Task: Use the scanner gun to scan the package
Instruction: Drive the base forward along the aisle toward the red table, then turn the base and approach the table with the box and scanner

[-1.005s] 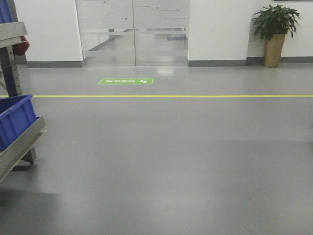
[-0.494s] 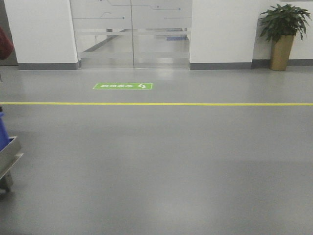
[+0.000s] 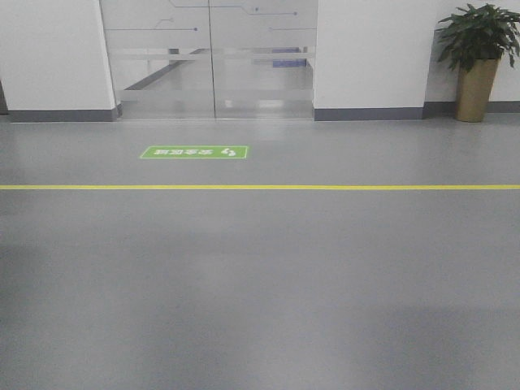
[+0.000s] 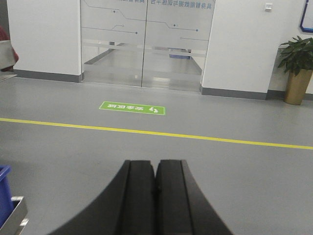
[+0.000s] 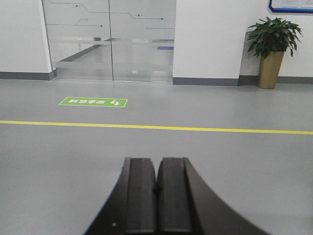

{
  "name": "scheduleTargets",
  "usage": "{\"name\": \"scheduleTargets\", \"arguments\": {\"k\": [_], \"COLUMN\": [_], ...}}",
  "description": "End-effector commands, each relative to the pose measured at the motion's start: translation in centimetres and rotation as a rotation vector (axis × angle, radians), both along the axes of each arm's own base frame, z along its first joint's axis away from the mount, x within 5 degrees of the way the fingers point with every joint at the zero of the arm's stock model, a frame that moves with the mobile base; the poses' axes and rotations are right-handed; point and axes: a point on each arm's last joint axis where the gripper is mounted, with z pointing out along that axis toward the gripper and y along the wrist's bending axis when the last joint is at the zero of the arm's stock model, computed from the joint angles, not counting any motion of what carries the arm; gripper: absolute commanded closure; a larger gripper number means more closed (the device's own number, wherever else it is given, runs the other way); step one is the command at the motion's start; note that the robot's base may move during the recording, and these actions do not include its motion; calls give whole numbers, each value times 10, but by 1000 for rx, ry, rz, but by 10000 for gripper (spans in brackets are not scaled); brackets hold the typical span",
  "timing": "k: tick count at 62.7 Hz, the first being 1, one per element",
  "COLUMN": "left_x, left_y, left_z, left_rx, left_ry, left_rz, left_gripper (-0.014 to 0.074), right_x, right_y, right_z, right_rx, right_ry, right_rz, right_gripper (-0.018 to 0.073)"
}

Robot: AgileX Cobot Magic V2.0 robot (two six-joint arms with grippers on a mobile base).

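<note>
The package and the scanner gun are out of view in every frame. In the left wrist view my left gripper (image 4: 155, 164) is shut, its two black fingers pressed together with nothing between them, held over bare grey floor. My right gripper (image 5: 156, 161) looks the same in the right wrist view: shut, empty, pointing across the floor toward the far wall. Neither gripper shows in the front-facing view.
A yellow floor line (image 3: 260, 187) runs across, with a green floor sign (image 3: 195, 152) beyond it before frosted glass doors (image 3: 211, 57). A potted plant (image 3: 477, 57) stands at the right wall. A blue bin (image 4: 4, 193) on a metal rack edge shows at the lower left.
The front view has moved forward: the rack with the blue bin slid out of frame on the left, and the floor sign and yellow line sit lower in the picture.
</note>
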Motion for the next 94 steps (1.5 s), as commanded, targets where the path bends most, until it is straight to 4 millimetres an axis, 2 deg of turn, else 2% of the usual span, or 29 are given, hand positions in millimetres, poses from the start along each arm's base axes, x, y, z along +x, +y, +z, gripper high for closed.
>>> {"name": "scheduleTargets", "arguments": {"k": [1,94], "left_x": [0,0], "left_y": [0,0], "left_z": [3,3], "left_rx": [3,3], "left_ry": [-21,-21], "left_rz": [-5,-5], "left_gripper": [707,707], "right_x": [0,0], "right_y": [0,0], "right_z": [2,2], "right_rx": [-6,-6], "right_ry": [-19,-19], "right_rz": [-3,-3], "right_gripper": [727,727]}}
